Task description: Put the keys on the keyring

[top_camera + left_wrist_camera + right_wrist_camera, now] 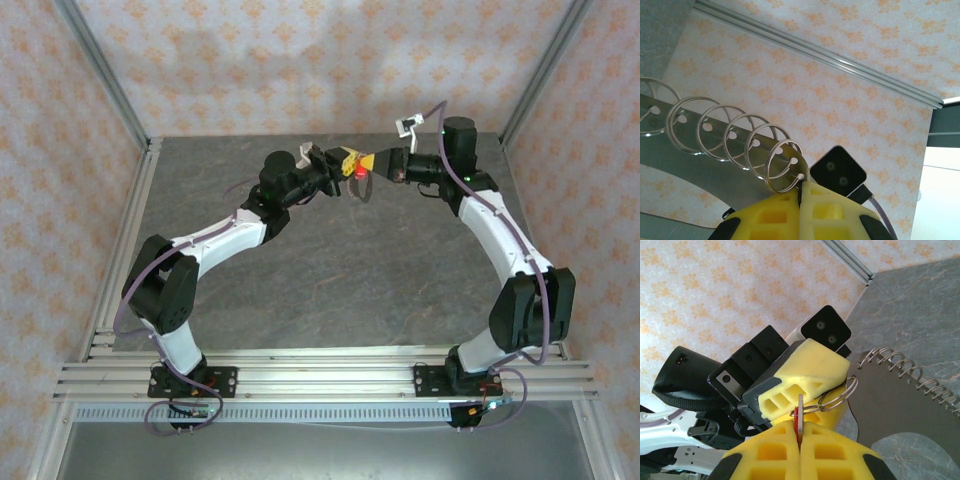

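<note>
Right claw [800, 429] clamped on small red-headed metal key [796, 416]; left claw [801, 185] pinches thin silvery wire keyring [765, 167] directly opposite, tip to tip.

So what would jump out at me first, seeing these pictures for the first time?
Probably the two arms meeting tip to tip above the far middle of the table, the bright yellow fingers of the left end effector and right end effector almost touching. Pinched in the right end effector's shut fingers is a speck of red, the key, with the thin wire keyring looping out beside it.
</note>
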Action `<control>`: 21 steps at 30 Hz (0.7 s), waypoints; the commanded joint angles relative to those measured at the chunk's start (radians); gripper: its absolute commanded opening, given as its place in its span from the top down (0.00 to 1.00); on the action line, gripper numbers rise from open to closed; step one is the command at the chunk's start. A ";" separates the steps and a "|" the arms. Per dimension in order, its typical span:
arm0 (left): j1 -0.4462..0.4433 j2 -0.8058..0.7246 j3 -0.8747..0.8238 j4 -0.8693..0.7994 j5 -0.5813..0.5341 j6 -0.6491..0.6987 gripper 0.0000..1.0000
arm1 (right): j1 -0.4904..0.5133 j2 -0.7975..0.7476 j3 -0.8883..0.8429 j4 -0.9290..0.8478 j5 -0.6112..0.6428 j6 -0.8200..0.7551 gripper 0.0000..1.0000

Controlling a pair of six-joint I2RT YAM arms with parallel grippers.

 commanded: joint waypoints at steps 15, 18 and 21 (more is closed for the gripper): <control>0.023 -0.099 0.003 -0.055 -0.038 0.200 1.00 | -0.038 -0.050 0.005 -0.026 0.001 -0.054 1.00; 0.023 -0.113 0.009 -0.072 -0.043 0.241 1.00 | -0.042 -0.052 0.005 -0.030 0.003 -0.056 1.00; 0.023 -0.127 0.021 -0.091 -0.046 0.292 1.00 | -0.042 -0.053 0.000 -0.027 0.002 -0.052 1.00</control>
